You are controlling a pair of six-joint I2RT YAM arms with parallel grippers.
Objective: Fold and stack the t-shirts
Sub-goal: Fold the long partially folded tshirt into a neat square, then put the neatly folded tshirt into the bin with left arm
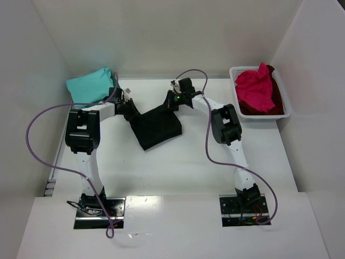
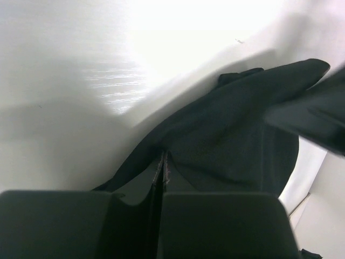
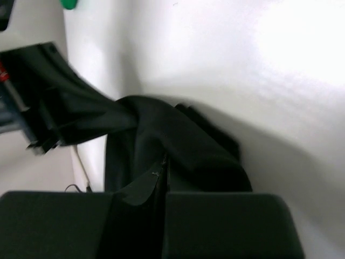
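Note:
A black t-shirt (image 1: 156, 128) lies partly folded between both grippers on the table middle. My left gripper (image 1: 129, 110) is shut on its left upper edge; my right gripper (image 1: 171, 102) is shut on its right upper edge. In the left wrist view the black cloth (image 2: 232, 140) runs from my closed jaws. In the right wrist view the cloth (image 3: 161, 145) bunches at my closed jaws. A folded teal t-shirt (image 1: 90, 84) lies at the back left. A pink-red t-shirt (image 1: 254, 89) lies crumpled on a dark red one (image 1: 276, 97) in the basket.
A white lattice basket (image 1: 287, 110) stands at the back right. White walls enclose the table on the left, back and right. Purple cables loop from both arms over the table.

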